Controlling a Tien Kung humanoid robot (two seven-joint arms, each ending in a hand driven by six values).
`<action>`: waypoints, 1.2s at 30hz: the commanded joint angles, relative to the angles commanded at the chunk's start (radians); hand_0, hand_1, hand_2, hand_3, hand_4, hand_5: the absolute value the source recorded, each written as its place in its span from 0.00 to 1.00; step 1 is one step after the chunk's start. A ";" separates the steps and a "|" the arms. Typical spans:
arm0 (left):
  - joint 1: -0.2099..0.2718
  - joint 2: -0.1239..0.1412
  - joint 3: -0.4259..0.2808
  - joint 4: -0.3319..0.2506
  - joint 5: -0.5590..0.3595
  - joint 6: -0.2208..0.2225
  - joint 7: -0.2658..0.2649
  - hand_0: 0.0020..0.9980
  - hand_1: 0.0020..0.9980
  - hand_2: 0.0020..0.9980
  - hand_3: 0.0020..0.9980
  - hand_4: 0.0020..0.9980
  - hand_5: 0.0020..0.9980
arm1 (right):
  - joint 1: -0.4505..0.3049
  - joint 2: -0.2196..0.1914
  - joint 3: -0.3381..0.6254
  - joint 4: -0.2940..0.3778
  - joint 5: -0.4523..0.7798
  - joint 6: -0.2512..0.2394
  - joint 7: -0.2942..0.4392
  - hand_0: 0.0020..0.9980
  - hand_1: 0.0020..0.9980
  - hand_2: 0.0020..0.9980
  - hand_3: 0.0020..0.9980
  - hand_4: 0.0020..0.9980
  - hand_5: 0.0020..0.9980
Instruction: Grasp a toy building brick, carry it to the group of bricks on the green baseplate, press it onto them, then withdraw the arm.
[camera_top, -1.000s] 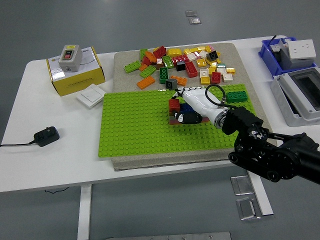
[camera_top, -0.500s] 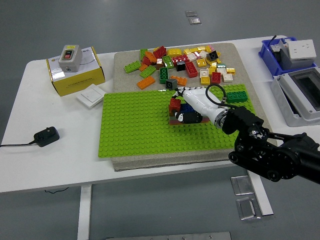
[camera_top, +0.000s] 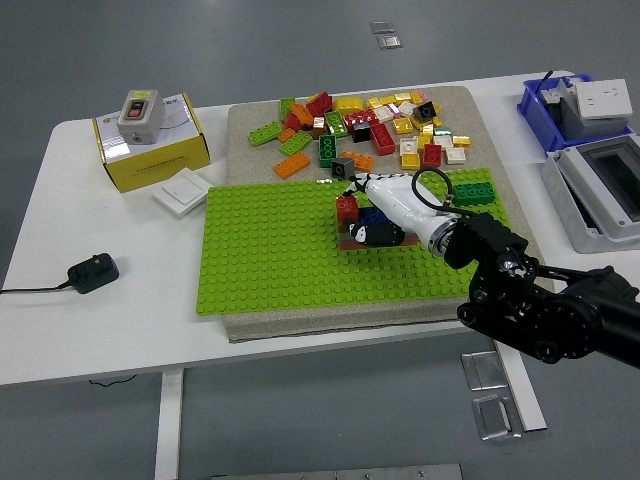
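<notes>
On the green baseplate (camera_top: 270, 260) stands a small group of bricks, with a red brick (camera_top: 346, 207) on top at its left and a blue brick (camera_top: 372, 214) beside it. My right hand (camera_top: 354, 213), white with black fingertips, lies over this group from the right. Its fingers curl around the red brick, the thumb (camera_top: 361, 236) on the near side. The bricks under the palm are hidden. A pile of loose bricks (camera_top: 370, 125) lies on the beige mat (camera_top: 250, 115) behind the baseplate. My left arm is out of view.
A dark green brick (camera_top: 472, 193) sits on the baseplate's far right corner, close to my wrist. At the left stand a yellow box (camera_top: 150, 150), a white switch plate (camera_top: 182, 190) and a black adapter (camera_top: 92, 272). A blue bin (camera_top: 560, 110) and a grey enclosure (camera_top: 600, 195) stand at the right.
Nothing has visibly moved beyond a slight shift and turn of the red brick; the hand stays on the brick group.
</notes>
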 joint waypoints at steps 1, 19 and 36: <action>0.000 0.000 0.000 0.000 -0.001 0.000 0.000 0.66 0.66 0.59 0.60 0.20 0.72 | 0.000 0.000 0.000 0.001 0.000 0.000 0.000 0.80 0.87 0.94 0.74 0.58 0.45; 0.002 -0.002 0.012 0.000 -0.011 0.002 -0.004 0.66 0.66 0.59 0.60 0.20 0.72 | -0.010 -0.009 0.002 0.013 -0.002 -0.006 0.003 0.80 0.87 0.94 0.74 0.58 0.45; 0.005 -0.002 0.015 0.000 -0.013 0.004 -0.007 0.66 0.66 0.59 0.60 0.18 0.72 | -0.016 -0.012 0.011 0.015 -0.005 -0.009 0.000 0.80 0.87 0.93 0.74 0.58 0.45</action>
